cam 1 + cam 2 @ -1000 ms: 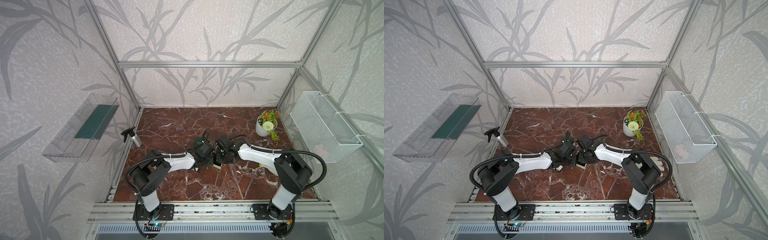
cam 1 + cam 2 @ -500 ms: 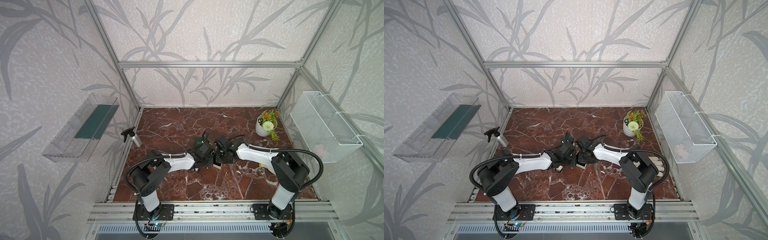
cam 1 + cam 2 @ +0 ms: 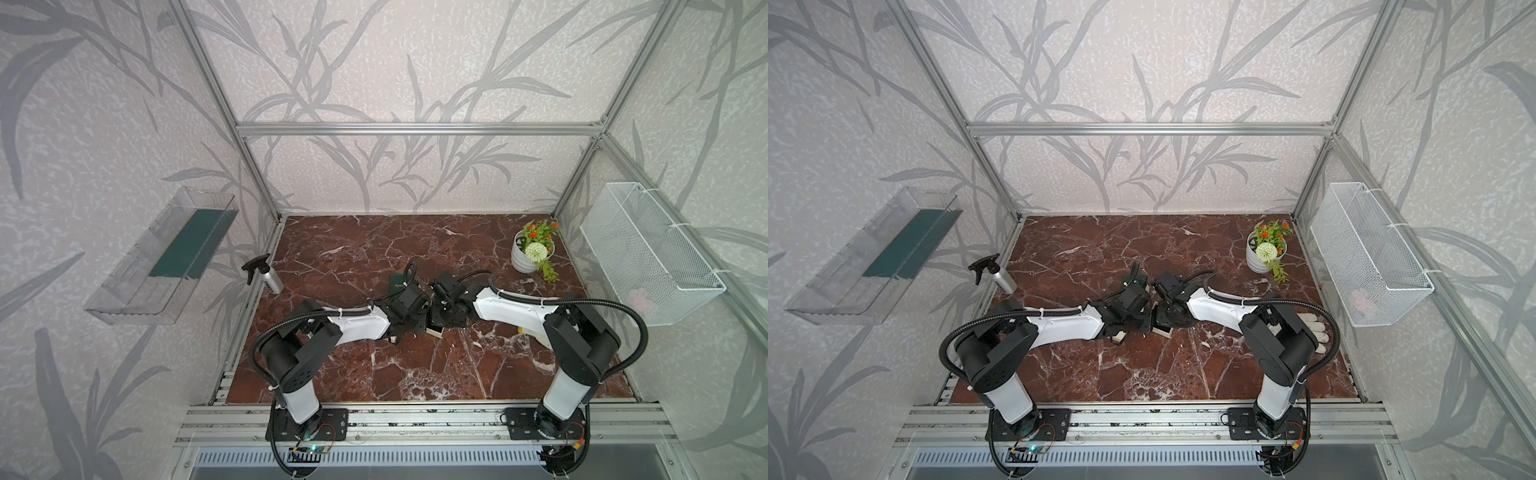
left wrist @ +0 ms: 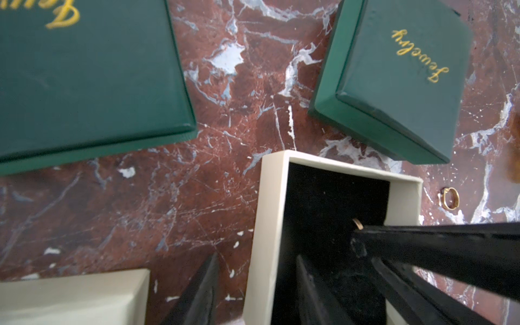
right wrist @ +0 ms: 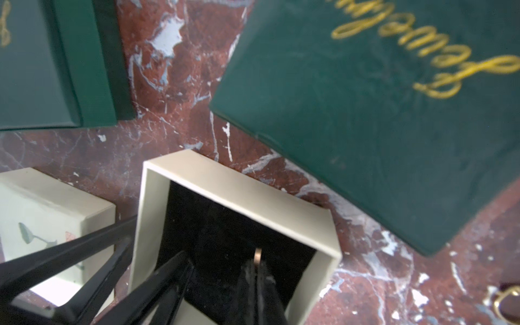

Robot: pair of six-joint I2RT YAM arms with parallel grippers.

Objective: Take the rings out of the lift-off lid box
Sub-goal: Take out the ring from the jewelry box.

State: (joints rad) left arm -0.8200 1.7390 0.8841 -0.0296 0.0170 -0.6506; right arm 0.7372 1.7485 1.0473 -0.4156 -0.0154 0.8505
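The lift-off lid box (image 4: 270,211) (image 5: 233,180) is a cream square box with a black lining, standing open on the marble. My left gripper (image 4: 256,256) is open astride its wall, one finger inside and one outside. My right gripper (image 5: 254,264) reaches into the box and is shut on a thin gold ring (image 5: 258,254) (image 4: 358,223), which sticks out past its tips. A second ring (image 4: 450,198) (image 5: 503,302) lies on the marble beside the box. The cream lid (image 5: 42,202) lies next to the box. In both top views the wrists hide all but a corner of the box (image 3: 435,331) (image 3: 1163,331).
Two closed green jewellery boxes (image 4: 84,78) (image 4: 394,84) lie close behind the cream box. A spray bottle (image 3: 266,276) stands at the left wall and a flower pot (image 3: 530,257) at the back right. A wire basket (image 3: 648,253) and a clear shelf (image 3: 162,257) hang on the side walls.
My right gripper's jaws have closed on the ring inside the box. Both arms stay where they were over the box.
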